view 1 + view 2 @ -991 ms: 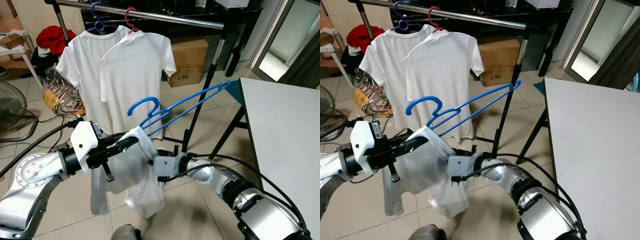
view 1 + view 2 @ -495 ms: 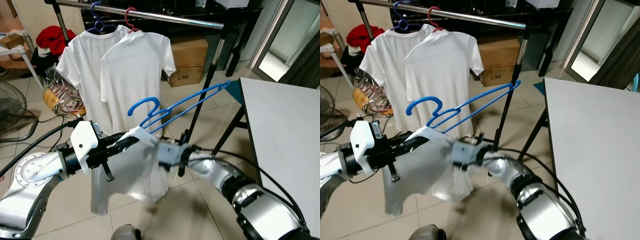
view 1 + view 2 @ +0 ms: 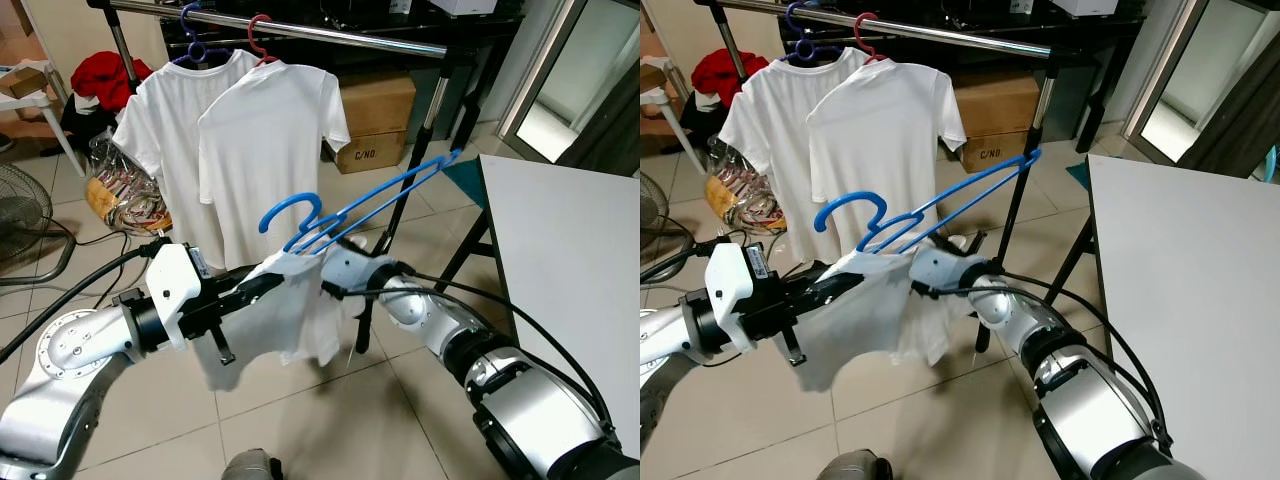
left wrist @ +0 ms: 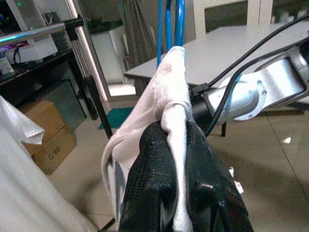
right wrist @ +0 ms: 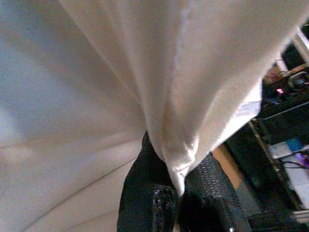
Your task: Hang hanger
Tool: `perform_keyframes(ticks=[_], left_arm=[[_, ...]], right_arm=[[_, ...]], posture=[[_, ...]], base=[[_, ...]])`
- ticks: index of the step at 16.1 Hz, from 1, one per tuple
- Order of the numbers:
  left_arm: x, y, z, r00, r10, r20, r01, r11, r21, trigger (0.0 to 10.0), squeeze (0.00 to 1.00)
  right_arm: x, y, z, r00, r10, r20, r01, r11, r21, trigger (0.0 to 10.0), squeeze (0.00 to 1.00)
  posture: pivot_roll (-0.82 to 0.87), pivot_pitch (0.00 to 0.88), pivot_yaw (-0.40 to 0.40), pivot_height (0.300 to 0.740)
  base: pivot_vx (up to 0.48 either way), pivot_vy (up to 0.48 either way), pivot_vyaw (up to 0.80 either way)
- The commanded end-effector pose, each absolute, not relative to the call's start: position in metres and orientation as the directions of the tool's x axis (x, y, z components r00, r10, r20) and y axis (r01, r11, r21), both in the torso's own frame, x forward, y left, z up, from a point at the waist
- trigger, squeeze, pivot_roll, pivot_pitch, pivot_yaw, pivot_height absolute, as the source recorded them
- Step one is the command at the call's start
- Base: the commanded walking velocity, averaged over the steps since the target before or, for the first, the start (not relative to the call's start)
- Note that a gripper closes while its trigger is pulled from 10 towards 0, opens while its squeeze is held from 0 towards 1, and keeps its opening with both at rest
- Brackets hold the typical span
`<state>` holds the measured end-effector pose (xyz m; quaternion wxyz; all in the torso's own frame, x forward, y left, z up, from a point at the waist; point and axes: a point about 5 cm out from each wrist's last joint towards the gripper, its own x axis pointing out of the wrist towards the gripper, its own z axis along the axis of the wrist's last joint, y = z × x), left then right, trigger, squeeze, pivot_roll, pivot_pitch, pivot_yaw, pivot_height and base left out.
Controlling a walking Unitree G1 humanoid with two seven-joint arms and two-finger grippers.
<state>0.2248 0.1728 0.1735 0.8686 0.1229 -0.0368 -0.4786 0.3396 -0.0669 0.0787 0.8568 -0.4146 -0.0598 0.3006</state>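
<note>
the bright blue plastic hanger (image 3: 350, 205) sits in front of the robot, held up at a slant below the silver metal clothes rail (image 3: 290, 27), its hook toward the robot's left and its long arm rising to the right. a limp white t-shirt (image 3: 285, 315) drapes from it. the left tool (image 4: 175, 145) is clenched on a bunched fold of that shirt just under the hanger's neck, the cloth squeezed between its two black fingers (image 4: 154, 169). the right tool (image 5: 179, 186) is clamped on another pinch of the same white cloth, higher and on the shirt's right side, with the silver right arm (image 3: 450, 335) reaching in from the right.

on the rail hang two more white t-shirts: one on a purple hanger (image 3: 195, 35), the other (image 3: 265, 150) on a red hanger (image 3: 262, 35). behind them, on the tiled floor (image 3: 330, 420), stands a brown cardboard box (image 3: 375, 120) printed "c/no". a red cloth heap (image 3: 105, 75) and a clear plastic bag (image 3: 120, 190) lie to the left beside a floor fan (image 3: 25, 225). a pale grey worktop (image 3: 570, 260) stands at the right
</note>
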Motion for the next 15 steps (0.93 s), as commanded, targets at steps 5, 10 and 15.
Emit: perform_keyframes(ticks=[5,10,15], left_arm=[[0.205,0.170,0.184,0.543,-0.836,0.080,0.825,0.549,0.131,10.0,0.00],[0.194,0.168,0.172,0.575,-0.814,0.080,0.813,0.579,0.057,10.0,0.00],[0.195,0.162,0.161,0.605,-0.792,0.086,0.795,0.606,-0.020,10.0,0.00]], right_arm=[[0.358,-0.088,0.097,0.888,0.449,-0.097,-0.344,0.512,-0.787,4.9,0.00],[0.365,-0.090,0.111,0.905,0.426,-0.007,-0.255,0.528,-0.810,10.0,0.00],[0.369,-0.085,0.135,0.882,0.446,0.153,-0.151,0.575,-0.804,10.0,0.00]], posture=[[0.14,0.000,-0.018,0.740],[0.16,0.000,-0.024,0.740],[0.15,0.000,-0.030,0.740]], base=[[0.000,0.000,0.00],[0.000,0.000,0.00],[0.000,0.000,0.00]])
